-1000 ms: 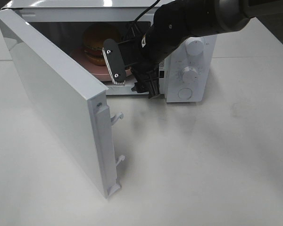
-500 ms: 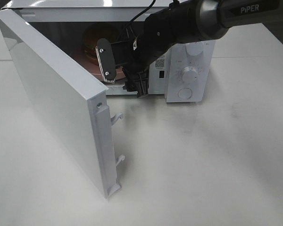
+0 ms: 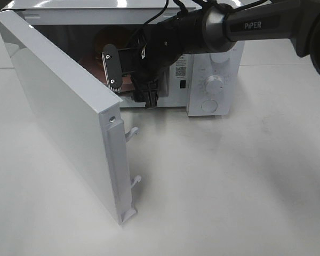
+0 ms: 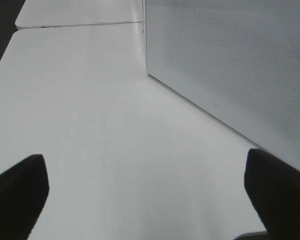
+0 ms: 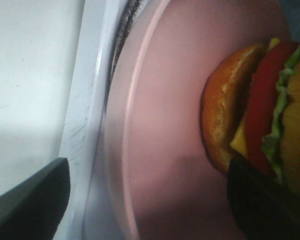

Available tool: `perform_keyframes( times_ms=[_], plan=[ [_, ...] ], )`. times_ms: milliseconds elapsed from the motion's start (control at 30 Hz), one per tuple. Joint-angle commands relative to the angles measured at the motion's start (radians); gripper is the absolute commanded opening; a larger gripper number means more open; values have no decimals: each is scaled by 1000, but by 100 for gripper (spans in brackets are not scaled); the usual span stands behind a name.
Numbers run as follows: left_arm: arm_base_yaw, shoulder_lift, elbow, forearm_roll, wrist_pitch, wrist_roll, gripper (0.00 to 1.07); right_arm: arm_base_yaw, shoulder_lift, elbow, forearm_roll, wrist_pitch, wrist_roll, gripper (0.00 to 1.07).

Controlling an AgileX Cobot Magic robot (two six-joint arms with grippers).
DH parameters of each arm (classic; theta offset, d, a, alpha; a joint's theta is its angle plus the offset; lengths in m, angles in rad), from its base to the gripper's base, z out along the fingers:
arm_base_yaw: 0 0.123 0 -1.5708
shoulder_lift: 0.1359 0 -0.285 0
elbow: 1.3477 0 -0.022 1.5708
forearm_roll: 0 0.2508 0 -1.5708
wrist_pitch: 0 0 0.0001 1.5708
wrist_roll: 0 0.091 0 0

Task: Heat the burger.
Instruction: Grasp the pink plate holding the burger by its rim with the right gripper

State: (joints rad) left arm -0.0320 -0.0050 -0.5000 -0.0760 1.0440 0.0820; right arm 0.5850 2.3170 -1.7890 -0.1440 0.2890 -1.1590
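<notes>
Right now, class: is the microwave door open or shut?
Open. The microwave door stands wide, its latch hooks free, and the burger on the pink dish shows inside.

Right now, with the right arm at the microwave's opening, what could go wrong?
1. One finger of the open right gripper sits right by the burger; a crooked move could knock it over on the pink dish.
2. The dish rim lies close to the front sill; if it overhangs, the door may strike it.
3. The arm reaches across the opening, so swinging the door shut now would hit it.
</notes>
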Motion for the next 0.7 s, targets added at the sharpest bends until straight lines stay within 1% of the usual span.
perform_keyframes(
  times_ms=[33, 267, 300, 333, 433, 467, 500, 533, 567, 600, 633, 667, 700],
  plan=[
    [3, -22, 2, -4, -9, 0, 100, 2, 12, -24, 5, 27, 9, 81],
    [3, -22, 2, -4, -9, 0, 100, -9, 36, -61, 9, 43, 12, 79],
    [3, -22, 2, -4, -9, 0, 100, -9, 45, -72, 14, 44, 13, 78],
    [3, -22, 2, -4, -9, 0, 100, -9, 49, -82, 16, 49, 13, 74],
    [3, -22, 2, -4, -9, 0, 100, -9, 53, -83, 16, 47, 13, 72],
    [3, -22, 2, -4, -9, 0, 100, -9, 65, -89, 24, 46, 13, 64],
    [3, -22, 2, -4, -9, 0, 100, -9, 72, -95, 54, 47, 12, 53],
    [3, -22, 2, -4, -9, 0, 100, -9, 72, -95, 54, 47, 12, 53],
    [3, -22, 2, -4, -9, 0, 100, -9, 76, -99, 68, 46, 10, 46],
    [3, -22, 2, -4, -9, 0, 100, -9, 82, -105, 99, 44, 9, 32],
    [3, -22, 2, -4, -9, 0, 100, -9, 82, -105, 99, 44, 9, 32],
    [3, -22, 2, -4, -9, 0, 100, -9, 82, -105, 118, 29, 7, 17],
    [3, -22, 2, -4, -9, 0, 100, -9, 82, -105, 118, 29, 7, 17]
  ],
)
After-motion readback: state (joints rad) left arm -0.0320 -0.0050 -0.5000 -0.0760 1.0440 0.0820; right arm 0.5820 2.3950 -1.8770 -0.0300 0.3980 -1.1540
